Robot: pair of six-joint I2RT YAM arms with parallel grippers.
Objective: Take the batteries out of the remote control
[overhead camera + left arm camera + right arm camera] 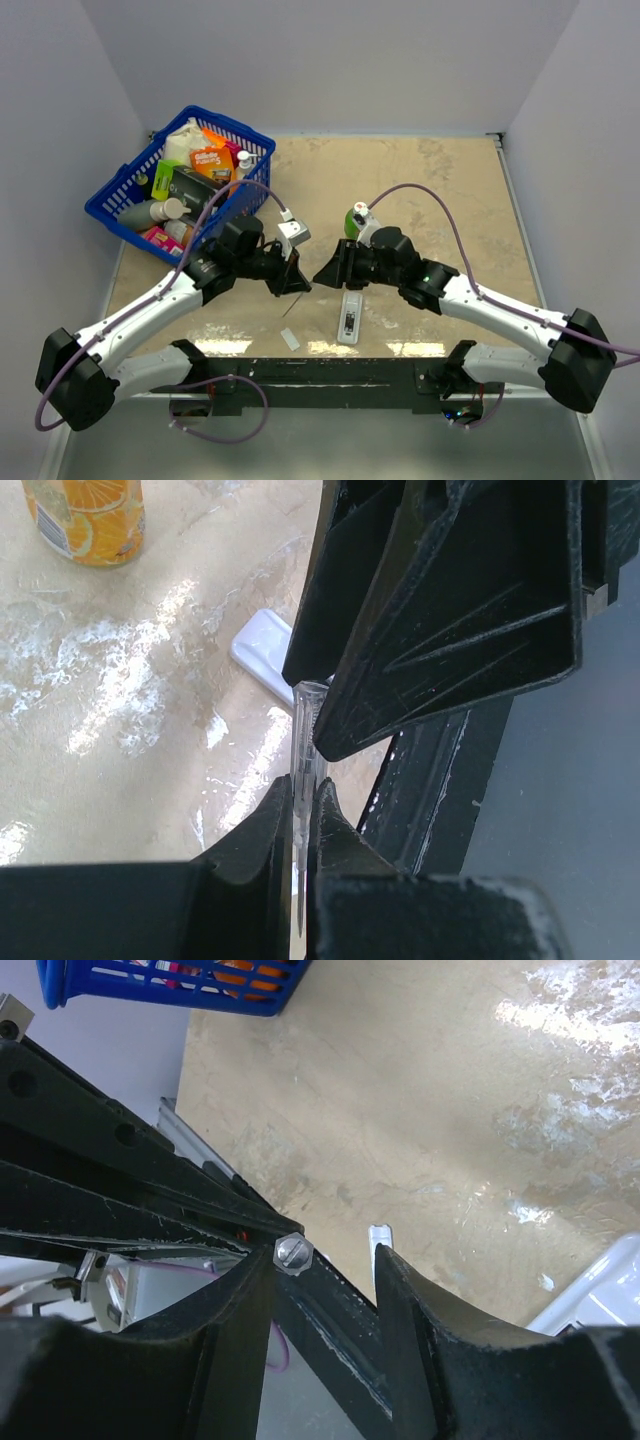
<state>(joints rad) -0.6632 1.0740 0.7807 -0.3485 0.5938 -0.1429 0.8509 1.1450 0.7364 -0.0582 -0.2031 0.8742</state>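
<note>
Item: remote control (348, 318), a slim white bar lying flat near the tabletop's near edge at about mid-width, long axis running near to far. A narrow dark recess faces up. Its contents are too small to make out, so no batteries can be told apart. One pale corner of the bar shows in the right wrist view. Left gripper (303, 802): jaws pinched tight on a thin stick (304, 742), pale and translucent, which slants down toward the tabletop left of the remote's far end. Right gripper (330, 1270): fingers parted to a middling gap with one end of the stick between them, poised near the remote's far end. Also present: a small flat white piece (290, 339) left of the remote by the near edge, a blue basket (118, 190) of packaged goods at the far left corner, and a green bottle (352, 220) behind the right gripper.
</note>
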